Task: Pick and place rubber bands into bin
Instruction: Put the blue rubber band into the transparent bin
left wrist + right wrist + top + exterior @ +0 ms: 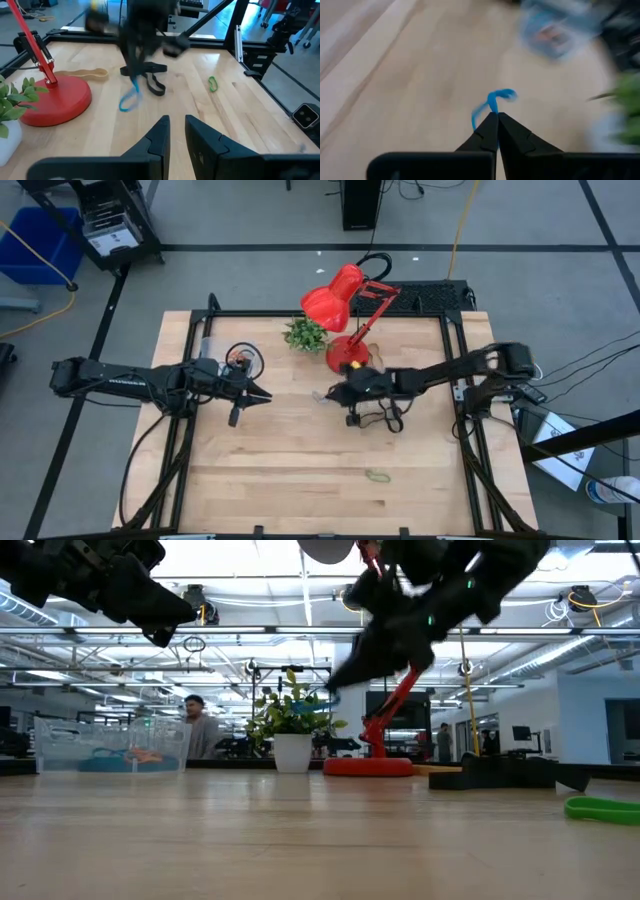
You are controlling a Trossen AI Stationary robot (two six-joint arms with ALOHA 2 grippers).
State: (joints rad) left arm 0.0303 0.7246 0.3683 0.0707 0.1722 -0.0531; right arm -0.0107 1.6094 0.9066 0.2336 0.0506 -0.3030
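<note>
One blue rubber band (492, 102) hangs, apparently pinched, from right pincer (496, 116).

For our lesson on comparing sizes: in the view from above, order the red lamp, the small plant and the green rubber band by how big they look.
1. The red lamp, largest.
2. The small plant.
3. The green rubber band, smallest.

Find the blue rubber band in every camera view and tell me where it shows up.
High view: blue rubber band shows faintly at the right gripper, mid-table, below the red lamp.
Low view: a blue sliver under the raised right gripper, above the plant.
Left wrist view: hanging from the other arm's gripper, right of the lamp base.
Right wrist view: pinched at the fingertips, picture centre.
Shared landmark: the small plant.
</note>
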